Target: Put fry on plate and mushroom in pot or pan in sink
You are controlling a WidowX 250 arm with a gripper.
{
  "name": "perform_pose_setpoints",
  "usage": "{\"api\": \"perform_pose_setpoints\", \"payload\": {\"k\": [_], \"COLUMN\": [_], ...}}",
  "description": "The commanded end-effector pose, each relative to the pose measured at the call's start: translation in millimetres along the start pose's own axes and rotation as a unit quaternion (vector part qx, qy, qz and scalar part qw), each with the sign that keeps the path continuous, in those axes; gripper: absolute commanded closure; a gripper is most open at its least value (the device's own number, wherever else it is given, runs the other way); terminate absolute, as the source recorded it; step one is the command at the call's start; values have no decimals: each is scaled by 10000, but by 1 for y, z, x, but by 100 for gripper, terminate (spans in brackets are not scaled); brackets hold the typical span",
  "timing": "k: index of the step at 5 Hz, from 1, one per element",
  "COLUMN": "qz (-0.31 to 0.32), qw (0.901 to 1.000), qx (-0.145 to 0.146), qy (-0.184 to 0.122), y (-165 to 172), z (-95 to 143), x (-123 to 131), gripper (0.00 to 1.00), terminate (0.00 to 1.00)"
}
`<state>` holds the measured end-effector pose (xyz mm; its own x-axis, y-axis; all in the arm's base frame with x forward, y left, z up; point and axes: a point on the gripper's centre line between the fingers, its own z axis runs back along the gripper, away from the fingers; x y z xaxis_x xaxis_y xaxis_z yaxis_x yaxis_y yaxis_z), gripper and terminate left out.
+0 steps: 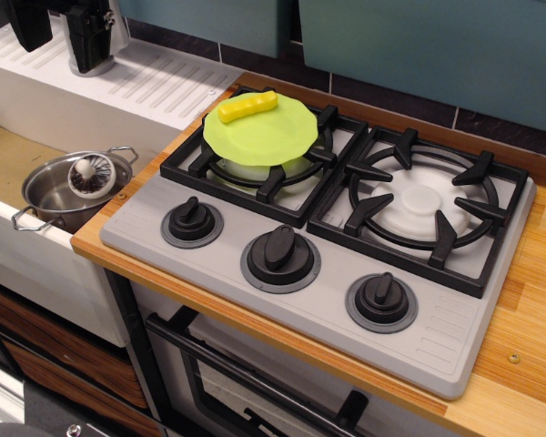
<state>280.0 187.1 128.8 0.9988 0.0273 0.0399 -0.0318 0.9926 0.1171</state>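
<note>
While mushroom (91, 173) sits in pot (59, 196), jaws (59, 32) high above, apart

Fry (247, 106) lying on plate (263, 130), toward plate's back-left edge; plate sitting on left burner grate (262, 155) of stove (318, 246); right burner grate (422, 207) lying beside it; three knobs (280, 249) sitting in row before burners; sink (14, 173) lying left of stove; pot (68, 190) standing in sink, against counter edge (96, 255); mushroom (91, 174) resting in pot, stem up; drainboard (159, 77) running behind sink; gripper (59, 27) hanging over drainboard, far back-left.
</note>
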Motion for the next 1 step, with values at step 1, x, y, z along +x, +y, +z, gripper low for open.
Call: {"api": "perform_pose_setpoints", "payload": {"k": [1], "qz": [17], "qw": [9987], "qx": [274], "qy": [-434], "y": [0], "z": [31], "x": [10], "gripper": [0], "terminate": [100]}}
